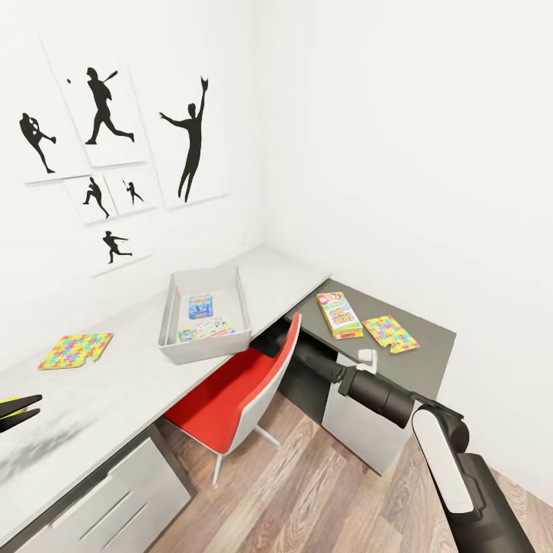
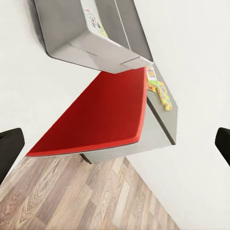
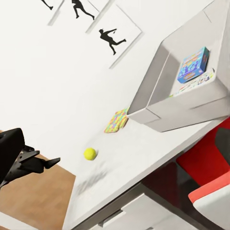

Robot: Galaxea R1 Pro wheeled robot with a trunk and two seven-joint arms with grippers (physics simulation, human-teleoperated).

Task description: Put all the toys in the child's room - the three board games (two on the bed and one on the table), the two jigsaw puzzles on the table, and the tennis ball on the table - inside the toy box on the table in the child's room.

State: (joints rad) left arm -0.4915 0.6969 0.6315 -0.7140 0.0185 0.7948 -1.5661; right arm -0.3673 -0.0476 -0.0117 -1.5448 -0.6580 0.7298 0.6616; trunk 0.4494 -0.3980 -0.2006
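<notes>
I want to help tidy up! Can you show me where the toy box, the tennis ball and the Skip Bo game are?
toy box [image 1: 170, 311]: head view, on its left sloping wall.
tennis ball [image 3: 89, 154]: right wrist view, on the ball's middle.
Skip Bo game [image 1: 339, 314]: head view, middle of the box lid.

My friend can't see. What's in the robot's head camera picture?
A grey toy box holding two board games sits on a pale desk, above a red chair. One puzzle lies on the desk; another game and puzzle lie on the darker section.
</notes>
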